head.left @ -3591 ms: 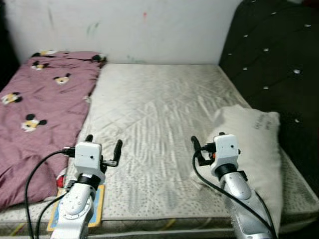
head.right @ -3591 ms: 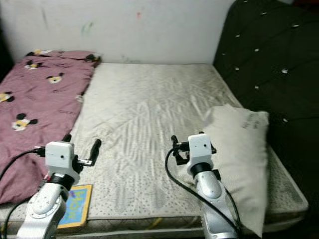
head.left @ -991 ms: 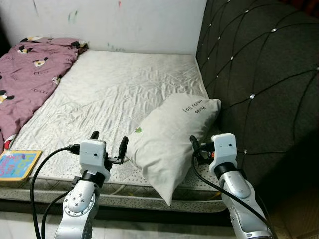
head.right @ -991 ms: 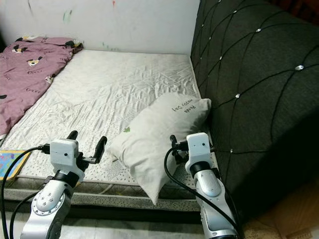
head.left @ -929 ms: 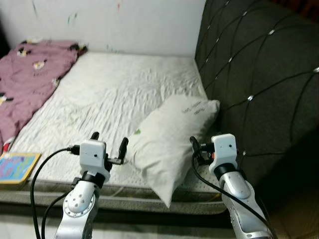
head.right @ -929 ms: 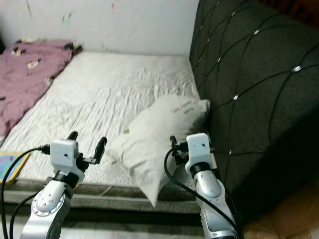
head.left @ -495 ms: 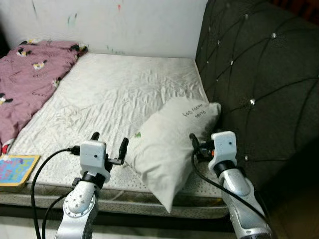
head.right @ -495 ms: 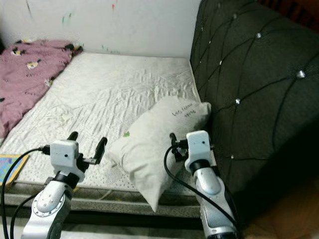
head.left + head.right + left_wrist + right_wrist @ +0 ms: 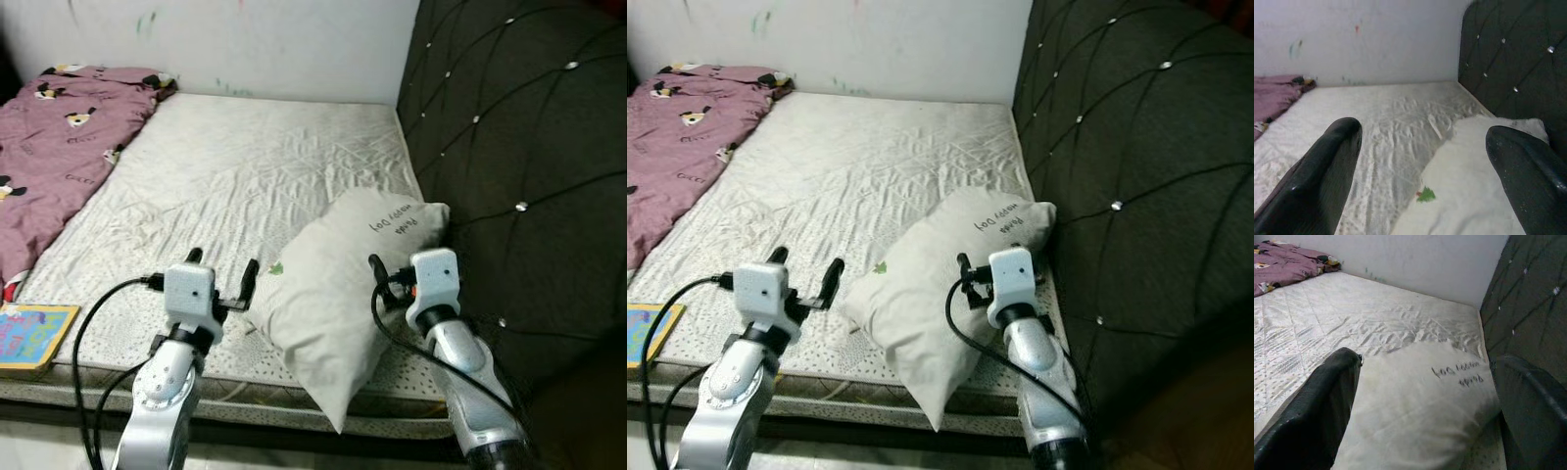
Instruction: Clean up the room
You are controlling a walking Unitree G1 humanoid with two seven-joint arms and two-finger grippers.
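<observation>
Closer now than a moment ago, the robot stands at the headboard-end corner of the bare mattress point(image 9: 245, 186), and the white pillow point(image 9: 338, 284) looms larger between its raised arms. It lies askew at the mattress's near right corner, one end against the dark tufted headboard point(image 9: 519, 147), the other overhanging the edge. The left gripper point(image 9: 217, 272) hovers just beside the pillow's left flank, fingers spread wide and empty; the right gripper point(image 9: 1425, 396) sits over its upper side, jaws likewise parted and holding nothing. A clean pickup likely means pinching the soft cover from both flanks, since it will sag. A pink cartoon-print blanket point(image 9: 59, 147) lies rumpled on the far left, a colourful book point(image 9: 24, 335) at the near edge.
</observation>
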